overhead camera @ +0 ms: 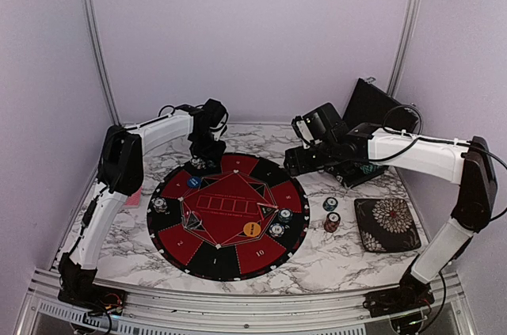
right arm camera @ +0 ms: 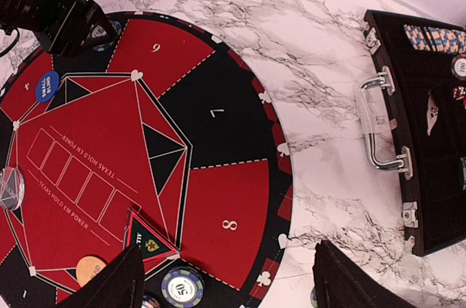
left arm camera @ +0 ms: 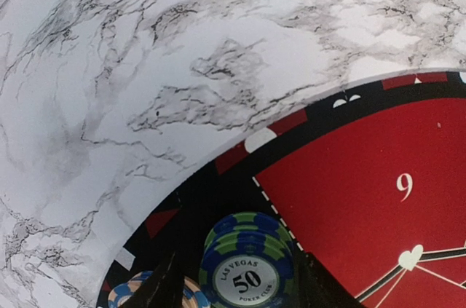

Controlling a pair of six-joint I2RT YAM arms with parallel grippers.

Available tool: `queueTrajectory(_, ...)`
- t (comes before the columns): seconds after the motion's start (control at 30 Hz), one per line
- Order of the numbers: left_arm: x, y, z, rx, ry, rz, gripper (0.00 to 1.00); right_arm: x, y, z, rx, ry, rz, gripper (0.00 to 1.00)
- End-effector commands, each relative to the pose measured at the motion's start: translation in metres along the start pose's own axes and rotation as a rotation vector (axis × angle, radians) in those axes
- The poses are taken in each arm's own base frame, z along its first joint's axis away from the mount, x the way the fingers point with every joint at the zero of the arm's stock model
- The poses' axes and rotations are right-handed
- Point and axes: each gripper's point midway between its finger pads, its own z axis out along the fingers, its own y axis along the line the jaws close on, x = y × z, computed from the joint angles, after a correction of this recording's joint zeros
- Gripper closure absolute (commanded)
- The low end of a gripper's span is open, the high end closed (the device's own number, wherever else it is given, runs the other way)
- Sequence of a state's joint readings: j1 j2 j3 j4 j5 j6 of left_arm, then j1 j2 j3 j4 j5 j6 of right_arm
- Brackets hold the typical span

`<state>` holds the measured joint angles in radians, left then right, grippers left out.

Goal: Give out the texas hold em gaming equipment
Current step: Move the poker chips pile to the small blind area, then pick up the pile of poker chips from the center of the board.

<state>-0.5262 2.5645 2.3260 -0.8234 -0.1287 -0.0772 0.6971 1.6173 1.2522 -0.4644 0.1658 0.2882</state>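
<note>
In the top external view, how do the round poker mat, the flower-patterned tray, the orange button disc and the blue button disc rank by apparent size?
1. Round poker mat, by far the largest.
2. Flower-patterned tray.
3. Orange button disc and blue button disc: they look about alike, so I do not rank them.

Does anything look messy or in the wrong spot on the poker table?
Mostly tidy. Two small chip stacks sit off the round mat, on the marble beside the flower tray, while other stacks rest on the mat's rim. The black case lies open. Nothing looks spilled or broken.
</note>
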Motion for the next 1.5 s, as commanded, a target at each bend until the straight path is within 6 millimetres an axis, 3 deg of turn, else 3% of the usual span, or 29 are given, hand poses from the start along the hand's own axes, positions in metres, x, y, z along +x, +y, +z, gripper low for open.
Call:
queueTrajectory(0.0, -0.002, 0.007, 0.007, -0.027, 0.006, 0.004, 0.44, -0.012, -0.001, -0.006, -0.003, -0.031, 0.027, 0.23)
queueTrajectory(0.27, -0.03, 0.0, -0.014, 0.02, -0.088, 0.002, 0.34, -0.012, -0.003, -0.004, 0.013, -0.028, 0.025, 0.23)
queueTrajectory(0.53, -0.051, -0.005, -0.062, 0.078, -0.19, -0.032, 0.02, -0.007, -0.016, -0.004, 0.085, 0.001, 0.022, 0.22)
queueTrajectory(0.73, -0.048, -0.004, -0.101, 0.111, -0.231, -0.072, 0.01, 0.012, -0.037, -0.003, 0.139, 0.066, 0.056, 0.22)
queueTrajectory(0.93, -0.034, -0.005, -0.134, 0.159, -0.242, -0.12, 0.01, 0.047, -0.065, 0.003, 0.162, 0.15, 0.123, 0.22)
queueTrajectory(1.13, -0.006, -0.007, -0.166, 0.215, -0.227, -0.157, 0.01, 0.079, -0.09, 0.01, 0.194, 0.212, 0.185, 0.22)
queueTrajectory(1.23, 0.013, -0.005, -0.174, 0.218, -0.208, -0.158, 0.01, 0.09, -0.099, 0.015, 0.204, 0.233, 0.206, 0.22)
queueTrajectory(1.47, 0.034, -0.004, -0.187, 0.23, -0.203, -0.154, 0.01, 0.107, -0.107, 0.028, 0.217, 0.278, 0.219, 0.22)
